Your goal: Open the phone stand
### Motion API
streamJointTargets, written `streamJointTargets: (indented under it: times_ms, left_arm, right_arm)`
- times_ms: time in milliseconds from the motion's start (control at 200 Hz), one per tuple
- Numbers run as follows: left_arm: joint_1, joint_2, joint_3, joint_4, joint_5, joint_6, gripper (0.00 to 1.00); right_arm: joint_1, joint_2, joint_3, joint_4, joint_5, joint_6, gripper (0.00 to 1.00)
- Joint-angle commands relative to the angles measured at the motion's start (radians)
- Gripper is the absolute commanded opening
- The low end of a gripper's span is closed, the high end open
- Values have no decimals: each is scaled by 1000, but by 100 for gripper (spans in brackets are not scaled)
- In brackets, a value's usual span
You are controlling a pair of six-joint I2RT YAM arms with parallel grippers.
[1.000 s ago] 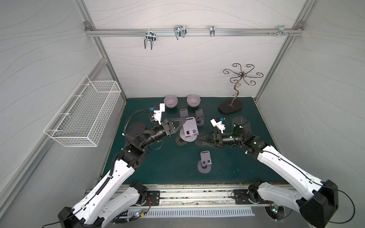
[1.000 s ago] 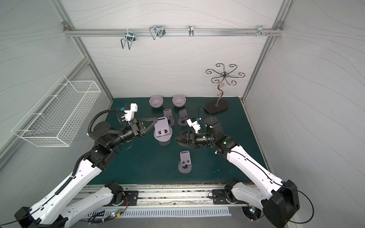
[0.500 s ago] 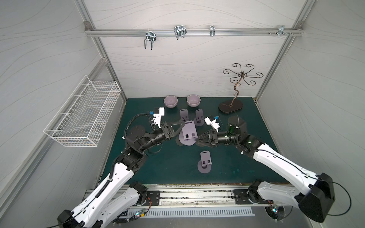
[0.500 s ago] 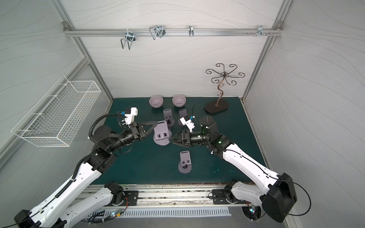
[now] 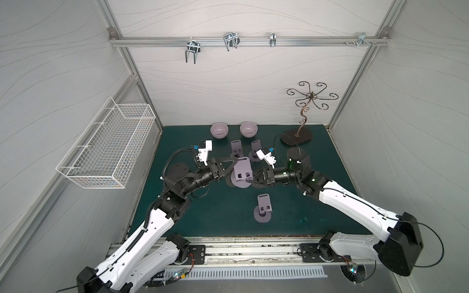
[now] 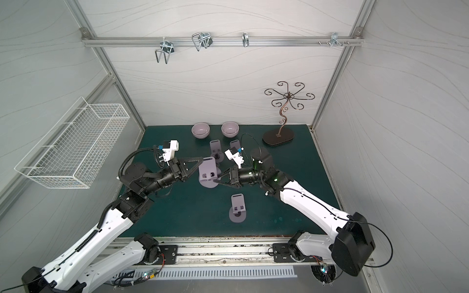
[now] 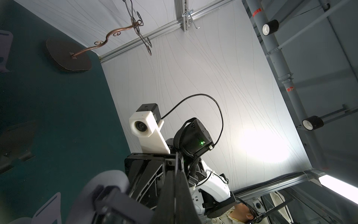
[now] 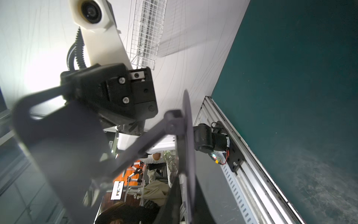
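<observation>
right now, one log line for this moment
left gripper: shut on phone stand | right gripper: shut on its base | step: two-handed hold

Two arms, white shells over black joints! Left arm [image 5: 152,228] wears a ribbed black hose [image 8: 80,59]; right arm [image 5: 355,206] carries a thin black cable [image 7: 201,94], green light [image 7: 202,143] glowing. White camera block [image 5: 205,150] on each wrist, silver screws [image 8: 126,100] dotting the black left gripper [image 5: 235,160].

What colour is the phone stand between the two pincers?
The phone stand is plain pale lilac, best seen in a top view.
</observation>
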Motion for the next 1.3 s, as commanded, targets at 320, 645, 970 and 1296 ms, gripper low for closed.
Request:
streamJointTargets:
  times_ms: [320, 645, 970, 1296]
  left_arm:
    - [-7, -13, 142, 101, 119, 208, 0]
    - [-4, 33, 303, 82, 175, 431, 0]
    - [-3, -35, 254, 45, 160, 621, 0]
    - [-4, 12, 329, -255, 248, 811, 0]
  right_arm:
    - [15, 108, -136, 2, -51, 130, 0]
    - [29, 145, -268, 30, -106, 216, 0]
    - [-9, 151, -304, 197, -178, 366, 0]
    - [-23, 118, -243, 63, -178, 292, 0]
